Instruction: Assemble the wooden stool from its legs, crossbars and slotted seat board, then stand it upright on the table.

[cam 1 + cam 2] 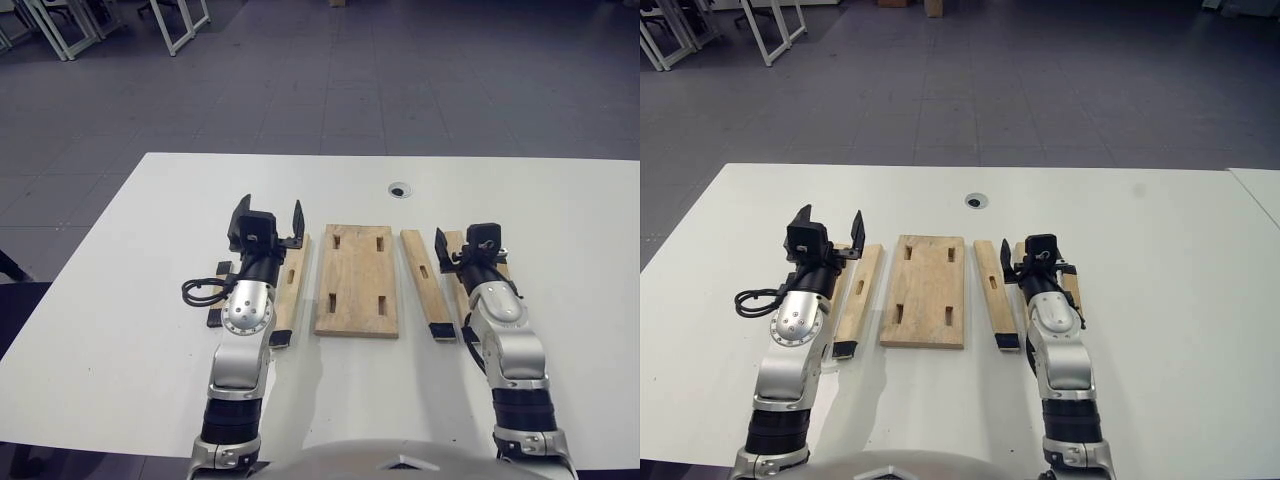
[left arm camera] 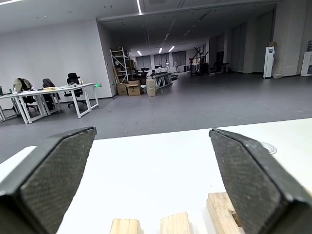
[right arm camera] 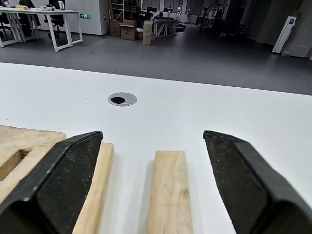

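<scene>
Seat board (image 1: pixel 357 279) is laid flat between legs (image 1: pixel 425 283) on counter (image 1: pixel 130 260); left gripper (image 1: pixel 270 213) and right gripper (image 3: pixel 152 135) are held spread over these, presumably for grasping.

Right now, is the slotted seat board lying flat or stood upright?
Lying flat. The seat board rests on the table, its four slots facing up and empty; loose wooden pieces lie either side.

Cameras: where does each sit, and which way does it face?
Eye views: on the head, looking forward and down at the table, seat board between both forearms.
Left wrist view: on that wrist, facing forward across the table through the open left claw.
Right wrist view: likewise, through the open right claw.
Shared: the cable hole shows in all four.
</scene>
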`<state>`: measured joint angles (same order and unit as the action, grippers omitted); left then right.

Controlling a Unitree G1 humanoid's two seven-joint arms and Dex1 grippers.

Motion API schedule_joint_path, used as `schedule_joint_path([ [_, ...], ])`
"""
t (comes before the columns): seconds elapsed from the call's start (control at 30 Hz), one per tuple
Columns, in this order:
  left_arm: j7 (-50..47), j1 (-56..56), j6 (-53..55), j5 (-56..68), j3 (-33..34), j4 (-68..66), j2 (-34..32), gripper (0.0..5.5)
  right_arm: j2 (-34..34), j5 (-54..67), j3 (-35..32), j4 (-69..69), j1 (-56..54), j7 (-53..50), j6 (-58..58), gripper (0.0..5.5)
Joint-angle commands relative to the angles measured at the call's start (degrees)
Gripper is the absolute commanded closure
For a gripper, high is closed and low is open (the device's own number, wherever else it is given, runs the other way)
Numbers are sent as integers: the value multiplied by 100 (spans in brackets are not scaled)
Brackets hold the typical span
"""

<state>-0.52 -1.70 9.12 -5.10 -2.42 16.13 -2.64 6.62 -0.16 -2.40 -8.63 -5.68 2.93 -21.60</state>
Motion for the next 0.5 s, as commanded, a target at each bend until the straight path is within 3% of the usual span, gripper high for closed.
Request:
schedule_joint_path([
  [0.03, -36, 80, 13, -32, -35, 41, 45, 121, 393, -3, -346, -244, 241, 103, -159, 167],
  [0.27, -33, 251, 43, -68, -67, 117, 57, 121, 1019, -28, -595, -185, 1230, 552, -81, 167],
  [0.5, -13, 329, 64, -76, -106, 165, 52, 121, 896, 246, -696, 5, 1520, 696, -146, 167],
])
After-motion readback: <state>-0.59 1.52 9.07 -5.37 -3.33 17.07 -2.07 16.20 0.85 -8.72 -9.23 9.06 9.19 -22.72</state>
